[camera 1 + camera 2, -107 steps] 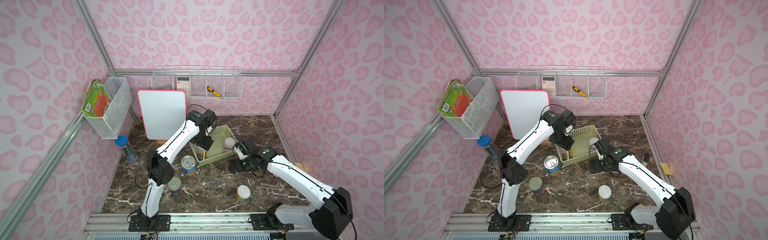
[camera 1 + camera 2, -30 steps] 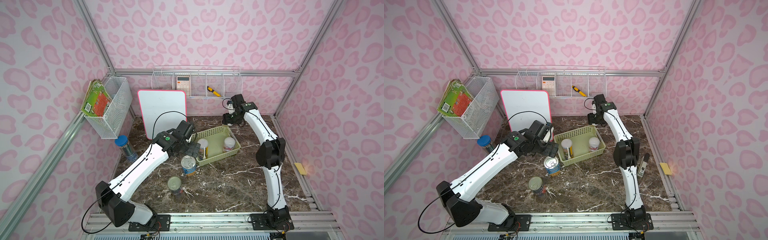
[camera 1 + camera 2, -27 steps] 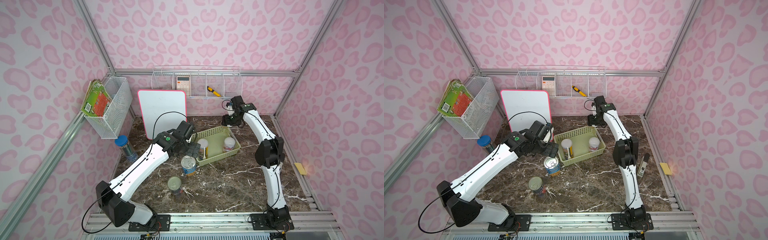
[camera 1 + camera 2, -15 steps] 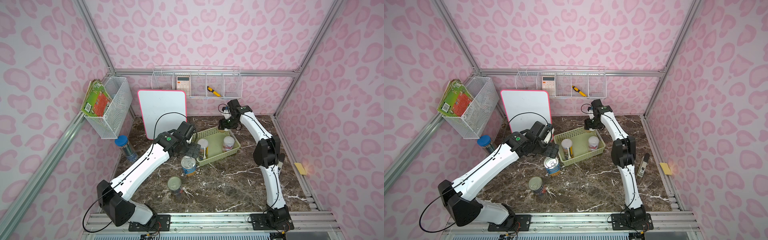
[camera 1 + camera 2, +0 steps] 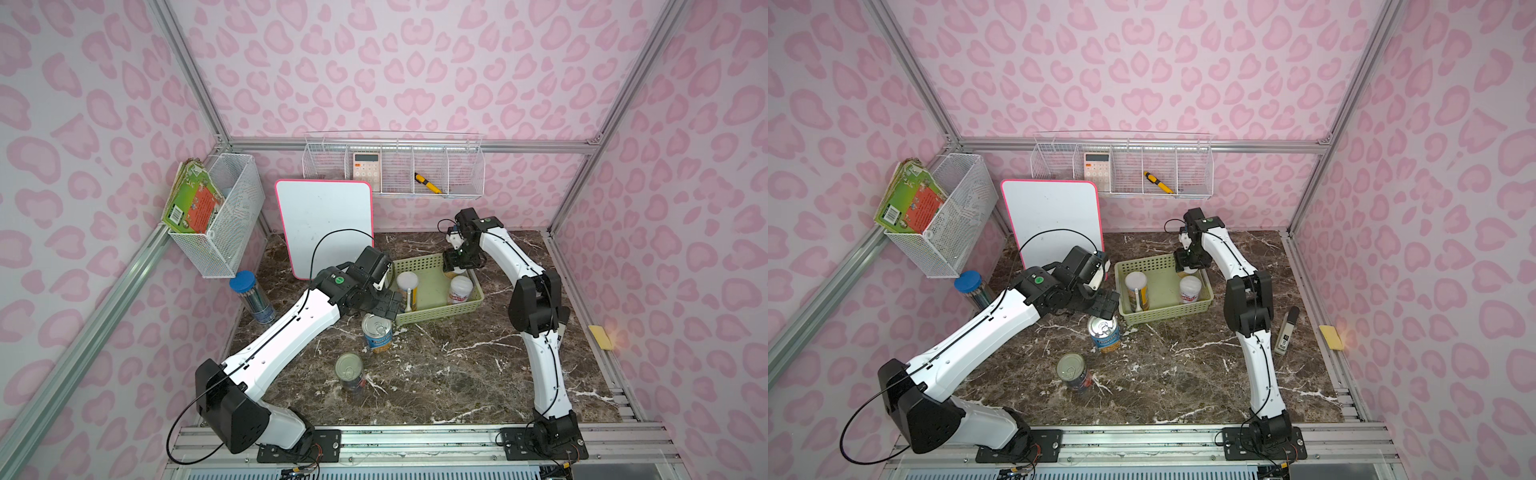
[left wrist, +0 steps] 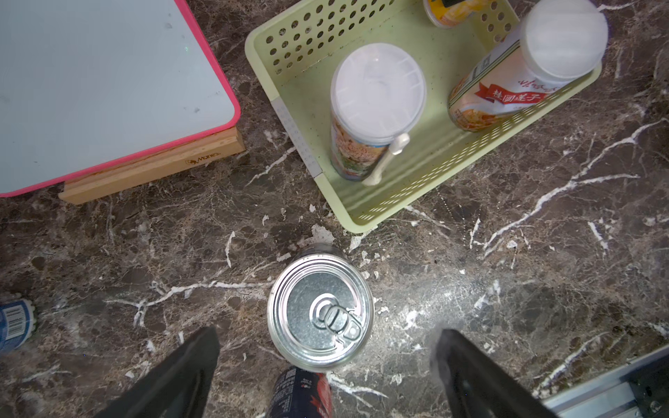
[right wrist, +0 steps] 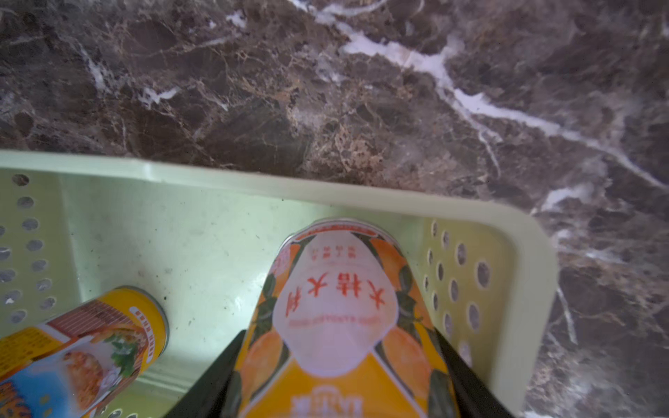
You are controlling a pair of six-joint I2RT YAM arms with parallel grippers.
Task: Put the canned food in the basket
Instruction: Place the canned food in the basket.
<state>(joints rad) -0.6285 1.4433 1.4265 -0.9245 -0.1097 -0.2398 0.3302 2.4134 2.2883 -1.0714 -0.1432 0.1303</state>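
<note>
Two cans wait outside: the dark can (image 5: 349,371) in front of the left gripper (image 5: 386,303), the blue-yellow can (image 5: 377,332) just below its wide-apart jaws. Beyond it, the basket (image 5: 436,314) holds two white-lidded cans (image 5: 406,286); the right gripper (image 5: 459,266) is clamped on the orange-label can (image 7: 336,318), low in the far corner.

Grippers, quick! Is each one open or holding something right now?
Left gripper: open, empty, above the silver-topped blue-and-yellow metal can.
Right gripper: shut on the orange-labelled cylindrical can, inside the pale green perforated plastic basket.
</note>
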